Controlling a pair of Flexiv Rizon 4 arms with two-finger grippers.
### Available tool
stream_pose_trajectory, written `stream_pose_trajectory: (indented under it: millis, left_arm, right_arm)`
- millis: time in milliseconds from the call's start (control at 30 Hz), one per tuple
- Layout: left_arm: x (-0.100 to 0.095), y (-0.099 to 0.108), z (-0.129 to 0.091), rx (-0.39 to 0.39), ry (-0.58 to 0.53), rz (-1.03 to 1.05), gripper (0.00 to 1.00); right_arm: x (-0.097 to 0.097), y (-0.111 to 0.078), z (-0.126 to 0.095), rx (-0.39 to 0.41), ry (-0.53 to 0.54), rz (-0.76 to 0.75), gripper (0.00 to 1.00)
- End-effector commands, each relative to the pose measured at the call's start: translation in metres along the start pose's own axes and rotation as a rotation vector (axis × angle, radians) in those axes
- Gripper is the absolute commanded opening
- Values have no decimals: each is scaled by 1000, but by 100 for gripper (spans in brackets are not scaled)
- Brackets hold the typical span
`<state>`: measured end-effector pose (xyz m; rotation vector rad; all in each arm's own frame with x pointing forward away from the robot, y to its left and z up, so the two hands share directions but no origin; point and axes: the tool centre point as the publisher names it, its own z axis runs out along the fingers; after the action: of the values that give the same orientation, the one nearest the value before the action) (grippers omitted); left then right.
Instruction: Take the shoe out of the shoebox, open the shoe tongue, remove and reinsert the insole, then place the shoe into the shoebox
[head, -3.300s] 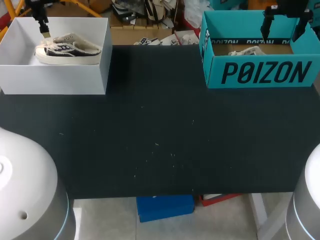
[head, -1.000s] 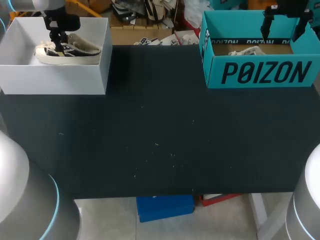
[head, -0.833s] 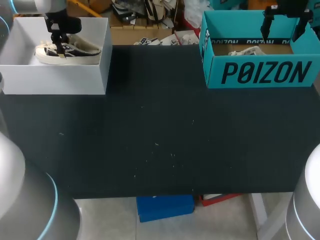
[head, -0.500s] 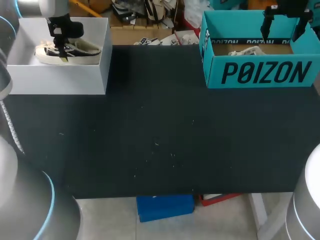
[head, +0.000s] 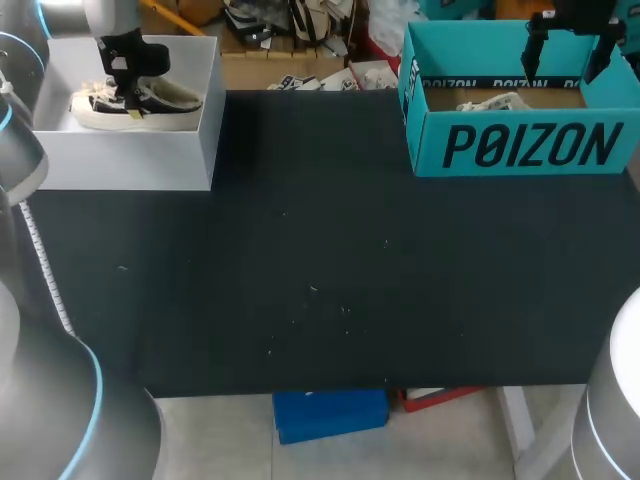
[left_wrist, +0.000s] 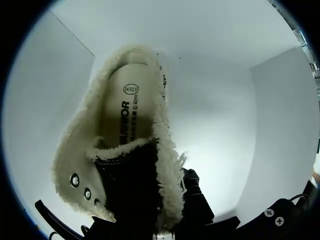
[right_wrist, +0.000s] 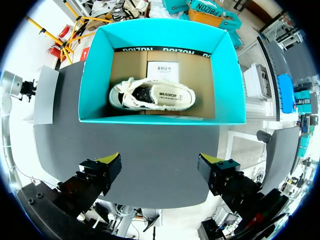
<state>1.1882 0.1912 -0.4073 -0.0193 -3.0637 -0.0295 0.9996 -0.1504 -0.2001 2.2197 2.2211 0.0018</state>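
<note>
Head view, left arm: my left gripper (head: 127, 100) is down inside the white shoebox (head: 120, 160) at the table's (head: 320, 280) far left corner, right on the dark fleece-lined shoe (head: 160, 100).
Head view, left grip: I cannot tell whether it is clamped or loose.
Head view, shoe: it lies on its sole inside the box, toe toward the box's left wall.
Head view, right arm: my right gripper (head: 565, 55) hangs over the teal shoebox (head: 520, 145) at the far right, jaws spread wide, touching nothing.
Head view, second shoe: a white shoe (head: 492, 102) peeks over the teal front wall.
Left wrist view: the dark fleece-lined shoe (left_wrist: 130, 160) fills the space directly ahead of the gripper, its opening facing the camera, pale insole (left_wrist: 127, 115) showing, dark tongue nearest the gripper; white box walls (left_wrist: 240, 110) surround it.
Right wrist view: the white shoe (right_wrist: 152, 95) lies on its sole on the teal shoebox's (right_wrist: 95, 75) cardboard floor, beside a white card (right_wrist: 162, 67), well ahead of the parted yellow tips (right_wrist: 107, 161), with bare table (right_wrist: 150, 145) between.
</note>
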Motion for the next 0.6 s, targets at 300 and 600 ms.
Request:
stream_pose_trajectory:
  millis: [300, 600]
  left_arm:
    - [-11, 0, -29, 0, -14, 24, 0]
    - [-8, -1, -76, -23, -69, 16, 0]
  right_arm:
    - [0, 0, 0, 1, 0, 0, 100]
    - [0, 0, 0, 1, 0, 0, 100]
